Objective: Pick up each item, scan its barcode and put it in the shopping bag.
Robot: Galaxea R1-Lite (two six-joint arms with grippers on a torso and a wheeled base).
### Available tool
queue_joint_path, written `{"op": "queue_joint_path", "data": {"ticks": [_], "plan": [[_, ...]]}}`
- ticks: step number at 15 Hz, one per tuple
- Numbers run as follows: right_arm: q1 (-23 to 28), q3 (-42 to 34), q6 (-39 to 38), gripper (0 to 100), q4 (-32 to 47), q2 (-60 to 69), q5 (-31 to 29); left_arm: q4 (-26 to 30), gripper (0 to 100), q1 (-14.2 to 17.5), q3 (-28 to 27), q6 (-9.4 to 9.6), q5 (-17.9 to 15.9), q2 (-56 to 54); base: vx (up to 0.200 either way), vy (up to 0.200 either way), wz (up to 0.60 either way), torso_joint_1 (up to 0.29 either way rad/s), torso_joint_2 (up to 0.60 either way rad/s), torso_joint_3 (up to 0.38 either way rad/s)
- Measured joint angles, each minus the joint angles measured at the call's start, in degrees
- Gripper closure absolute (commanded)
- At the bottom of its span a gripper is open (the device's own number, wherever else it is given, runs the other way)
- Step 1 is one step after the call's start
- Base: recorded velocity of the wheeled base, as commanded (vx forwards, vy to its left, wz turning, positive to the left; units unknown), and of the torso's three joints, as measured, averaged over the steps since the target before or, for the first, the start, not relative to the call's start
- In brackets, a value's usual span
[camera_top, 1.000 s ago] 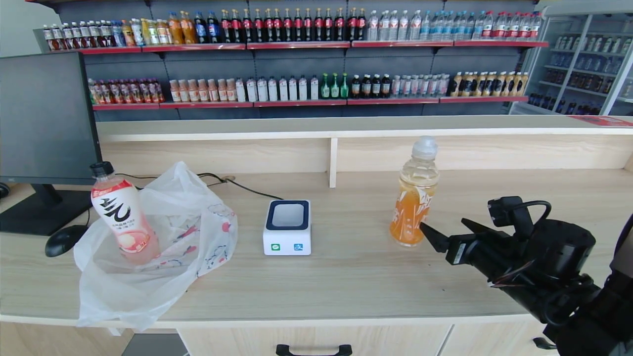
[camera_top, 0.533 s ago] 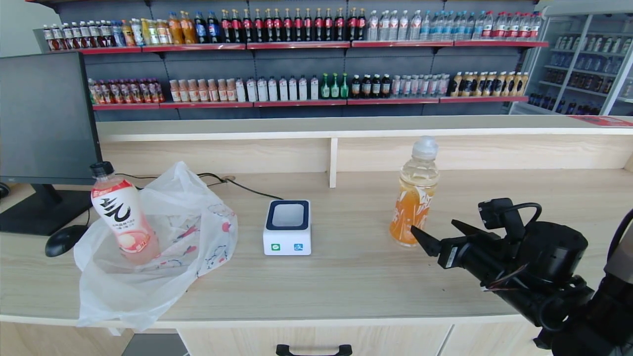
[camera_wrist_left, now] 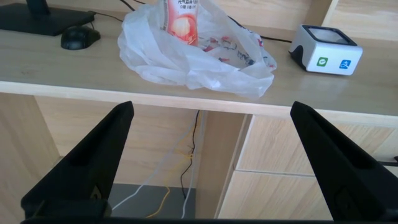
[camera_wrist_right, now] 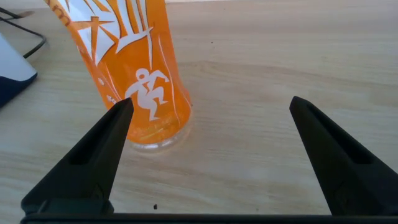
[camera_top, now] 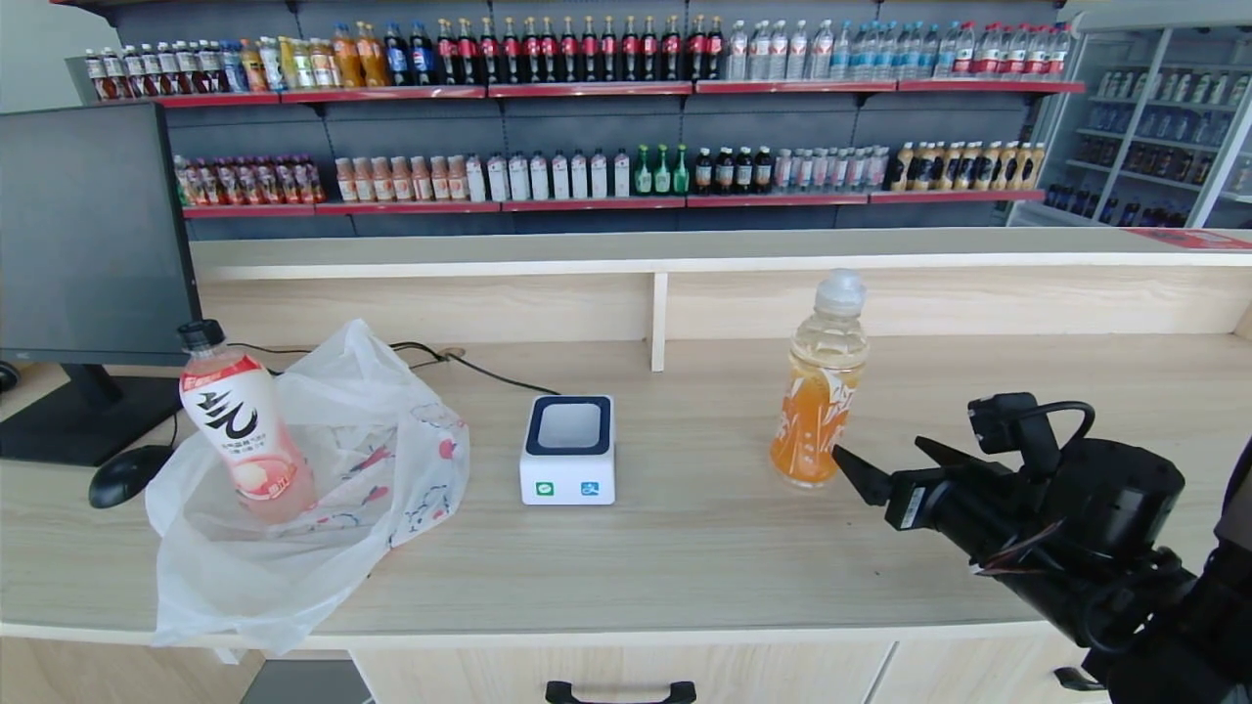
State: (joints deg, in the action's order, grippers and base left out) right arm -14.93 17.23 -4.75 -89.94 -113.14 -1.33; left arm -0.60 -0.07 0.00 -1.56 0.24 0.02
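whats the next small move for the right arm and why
Probably shift the right gripper slightly toward the robot's left, then forward, so the orange bottle sits between its open fingers. The bottle stands upright on the counter, and in the right wrist view it lines up with one finger, not the gap.

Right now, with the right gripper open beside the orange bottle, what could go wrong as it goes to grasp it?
1. The orange bottle sits off-centre, near one finger of the right gripper, not between them; closing in could knock the tall bottle over.
2. The bag droops over the counter edge with a pink bottle already standing inside; adding another might topple it.
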Motion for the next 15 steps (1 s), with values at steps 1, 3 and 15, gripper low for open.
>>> {"op": "queue_joint_path", "data": {"ticks": [1, 3, 15], "plan": [[0.77, -0.11, -0.02, 0, 0.00, 0.24, 0.00, 0.00, 0, 0.00, 0.00, -0.02, 0.00, -0.02, 0.000, 0.000, 0.00, 0.000, 0.00, 0.000], [1.55, 0.00, 0.00, 0, 0.02, 0.21, 0.00, 0.00, 0, -0.04, 0.00, -0.07, 0.00, 0.00, 0.000, 0.000, 0.00, 0.000, 0.00, 0.000], [1.95, 2.19, -0.06, 0, 0.00, -3.39, 0.00, -0.06, 0, 0.00, 0.00, -0.10, -0.02, -0.02, 0.000, 0.000, 0.00, 0.000, 0.00, 0.000]]}}
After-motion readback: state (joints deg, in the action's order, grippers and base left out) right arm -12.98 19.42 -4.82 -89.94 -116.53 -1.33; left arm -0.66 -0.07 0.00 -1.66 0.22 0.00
